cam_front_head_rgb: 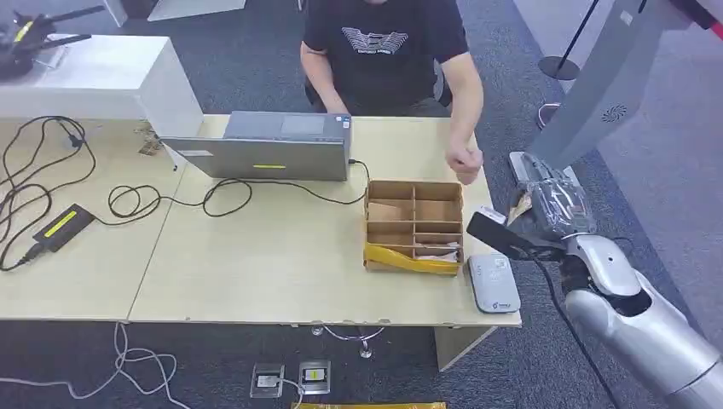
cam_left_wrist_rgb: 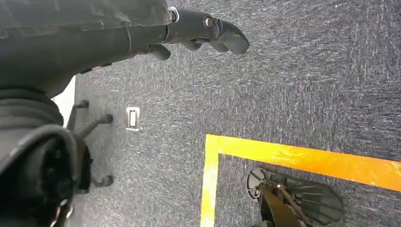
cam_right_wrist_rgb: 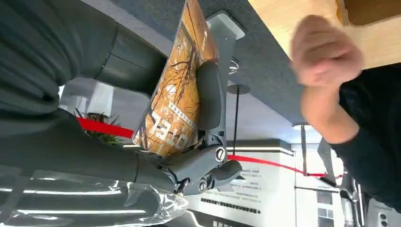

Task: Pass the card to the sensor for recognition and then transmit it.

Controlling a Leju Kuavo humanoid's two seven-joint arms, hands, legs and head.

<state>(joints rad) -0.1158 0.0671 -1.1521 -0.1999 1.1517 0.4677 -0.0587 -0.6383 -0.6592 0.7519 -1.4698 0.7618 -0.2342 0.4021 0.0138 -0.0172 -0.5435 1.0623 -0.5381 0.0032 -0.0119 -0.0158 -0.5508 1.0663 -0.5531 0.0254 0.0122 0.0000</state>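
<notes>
orange and brown print covers the card [cam_right_wrist_rgb: 177, 101], which the right hand [cam_right_wrist_rgb: 198, 142] holds pinched between its thick grey thumb and darker fingers [cam_right_wrist_rgb: 210, 97]; the card's near edge is hidden behind the hand's grey cover. in the head view the same right hand [cam_front_head_rgb: 546, 213] sits off the table's [cam_front_head_rgb: 256, 256] right edge, just beyond the grey sensor [cam_front_head_rgb: 493, 283] that lies flat on the table corner, and the card there shows as a small orange-tan piece sticking out at the left of the plastic-wrapped hand. the cardboard divider box [cam_front_head_rgb: 414, 225] stands just beside the sensor, toward the laptop [cam_front_head_rgb: 268, 146]. a person in a black shirt [cam_front_head_rgb: 384, 51] sits behind the table, the head cut off by the frame, with one fist [cam_front_head_rgb: 465, 164] held above the table edge behind the box; in the right wrist view that fist [cam_right_wrist_rgb: 326, 49] is blurred. the left hand [cam_left_wrist_rgb: 208, 33] hangs over grey carpet with nothing in it, its dark fingers loosely extended, much of it hidden by its own cover.
</notes>
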